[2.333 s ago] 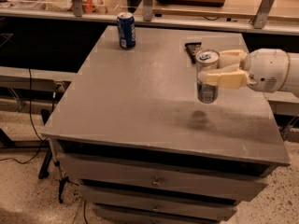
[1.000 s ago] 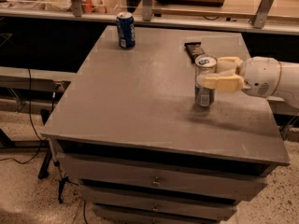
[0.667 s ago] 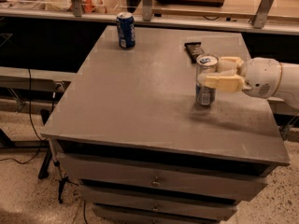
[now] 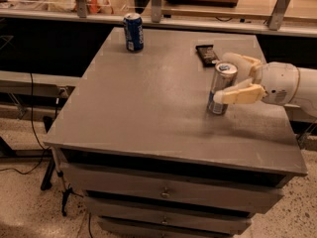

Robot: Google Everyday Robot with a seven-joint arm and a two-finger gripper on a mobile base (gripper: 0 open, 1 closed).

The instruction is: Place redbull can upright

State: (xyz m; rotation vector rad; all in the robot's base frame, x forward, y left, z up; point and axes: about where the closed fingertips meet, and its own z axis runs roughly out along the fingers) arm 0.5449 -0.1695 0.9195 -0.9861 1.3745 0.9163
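Note:
The redbull can [image 4: 221, 89], slim and silver with a pull-tab top, stands upright on the grey table [image 4: 148, 103] near its right side. My gripper [image 4: 226, 79] reaches in from the right at can height. Its cream fingers [image 4: 242, 94] stand on either side of the can, spread a little wider than it. The gripper is open and the can rests on the table by its own base.
A shorter dark-blue can [image 4: 133, 31] stands upright at the table's far left. A flat black object [image 4: 206, 54] lies at the far edge, just behind the redbull can. Drawers sit under the tabletop. A shelf with clutter runs along the back.
The can came down from just above the table and now stands on it. Since about a second ago the fingers have spread apart from the can's sides.

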